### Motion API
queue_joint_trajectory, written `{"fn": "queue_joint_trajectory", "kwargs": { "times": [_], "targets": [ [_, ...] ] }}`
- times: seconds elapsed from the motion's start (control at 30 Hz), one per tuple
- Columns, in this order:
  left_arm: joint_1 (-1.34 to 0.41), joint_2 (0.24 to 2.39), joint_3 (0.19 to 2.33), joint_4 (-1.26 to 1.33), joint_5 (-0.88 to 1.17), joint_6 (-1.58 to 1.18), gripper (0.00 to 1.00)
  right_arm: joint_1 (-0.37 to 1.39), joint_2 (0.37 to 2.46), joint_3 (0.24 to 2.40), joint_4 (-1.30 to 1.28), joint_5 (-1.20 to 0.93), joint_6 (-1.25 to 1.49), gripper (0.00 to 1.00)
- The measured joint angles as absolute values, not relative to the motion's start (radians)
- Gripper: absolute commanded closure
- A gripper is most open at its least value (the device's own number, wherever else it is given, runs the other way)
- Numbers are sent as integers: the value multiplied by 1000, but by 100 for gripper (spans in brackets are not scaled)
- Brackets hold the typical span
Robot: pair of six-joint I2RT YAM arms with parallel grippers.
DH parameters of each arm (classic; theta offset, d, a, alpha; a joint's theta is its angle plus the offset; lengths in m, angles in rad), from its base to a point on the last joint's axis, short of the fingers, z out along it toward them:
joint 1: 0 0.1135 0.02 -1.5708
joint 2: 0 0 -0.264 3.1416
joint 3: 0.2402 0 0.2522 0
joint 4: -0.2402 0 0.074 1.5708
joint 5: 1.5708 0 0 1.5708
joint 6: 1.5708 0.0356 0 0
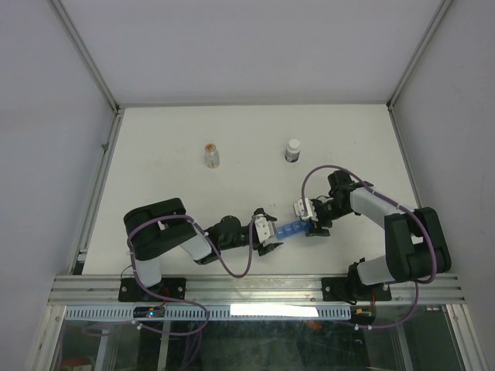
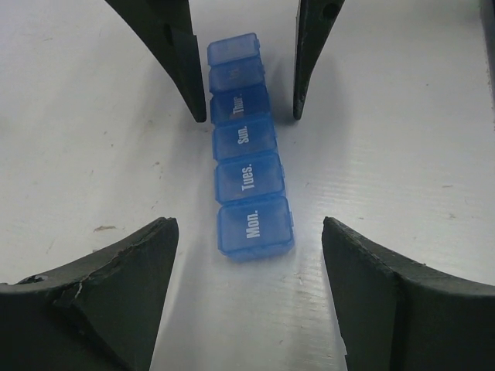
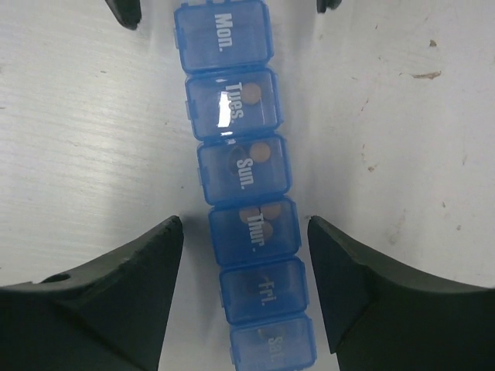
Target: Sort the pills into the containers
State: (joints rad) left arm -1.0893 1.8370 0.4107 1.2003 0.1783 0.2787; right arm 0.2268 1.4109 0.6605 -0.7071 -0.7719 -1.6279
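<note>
- right wrist view: blue weekly pill organizer [image 3: 246,185] lies flat on the desk [image 3: 93,116], right jaws spread astride its thur. cell.
- left jaws spread around its mon. end.
- likely light, stiff, slick; pinch the long sides.

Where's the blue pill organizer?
Top view: the blue pill organizer lies near the front of the table, between the left end effector and the right end effector.
</note>
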Motion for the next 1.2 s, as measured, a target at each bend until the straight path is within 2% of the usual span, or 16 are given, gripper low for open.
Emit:
{"fn": "queue_joint_trajectory", "kwargs": {
  "times": [0.2,0.67,0.77,0.97,1.2],
  "targets": [
    [-1113,1865,447,1123,109,281,31,244,1418,662,-700,-778,-1623,47],
    [-1114,1876,498,1049,61,289,40,262,1415,656,-662,-771,-1594,60],
    [-1114,1876,498,1048,65,288,46,271,1415,656,-653,-768,-1588,62],
    [-1114,1876,498,1040,80,279,74,283,1406,648,-632,-762,-1575,66],
    [-1114,1874,496,1039,84,270,79,294,1377,624,-600,-745,-1563,71]
  ]
}}
